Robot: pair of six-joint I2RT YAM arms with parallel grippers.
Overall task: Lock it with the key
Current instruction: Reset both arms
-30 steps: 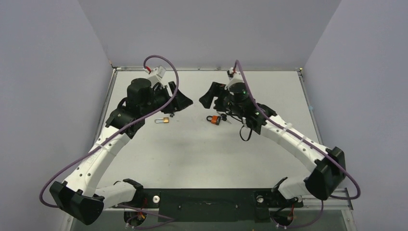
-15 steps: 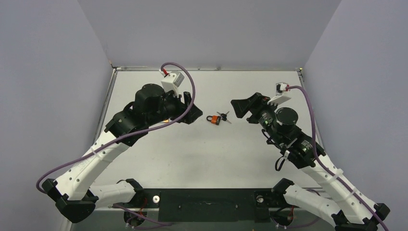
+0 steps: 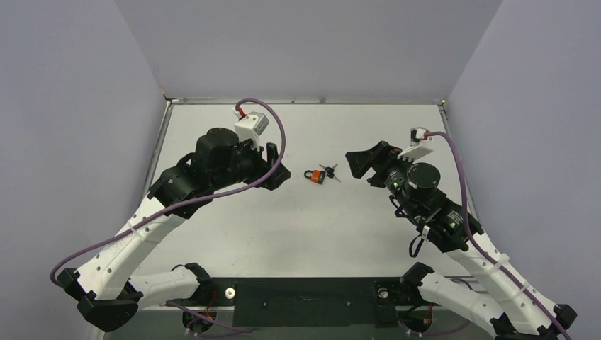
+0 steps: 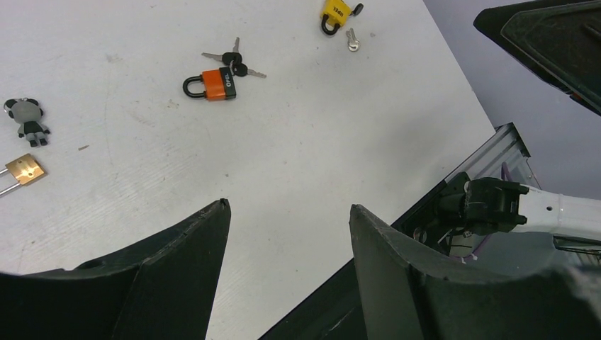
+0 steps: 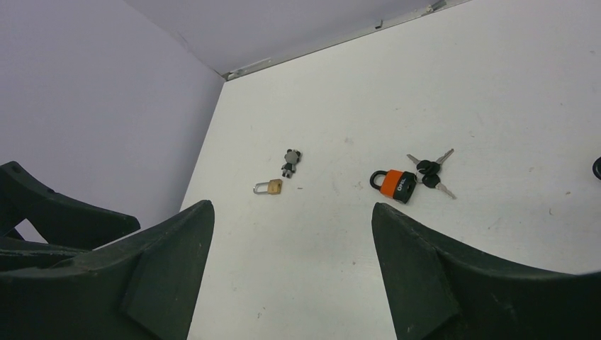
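Left tool is spread wide with nothing in it. Its two fingers are matte black wedges, slightly grainy plastic, hanging above the desk. Right tool is the same: chunky black wedges, gaping and empty.

They point at each other from either side, and between them the orange padlock lies flat on the desk. It has a boxy orange body and a black shackle curved over into a loop; can't tell if it's clicked home. A small bunch of keys with black heads and thin silver blades sits right at the lock's bottom end — can't tell if one is in the keyhole.

Further out on the left arm's side there's a brass padlock with a silver shackle, and a tiny grey bear charm just beside it. Past the orange lock toward the right arm is a yellow padlock with a single silver key near it.

The desk is white and matte, with a few scuffs and specks. Pale purple walls close it in at the left, right and back. There's a broad stretch of bare desk on the near side of the orange lock.
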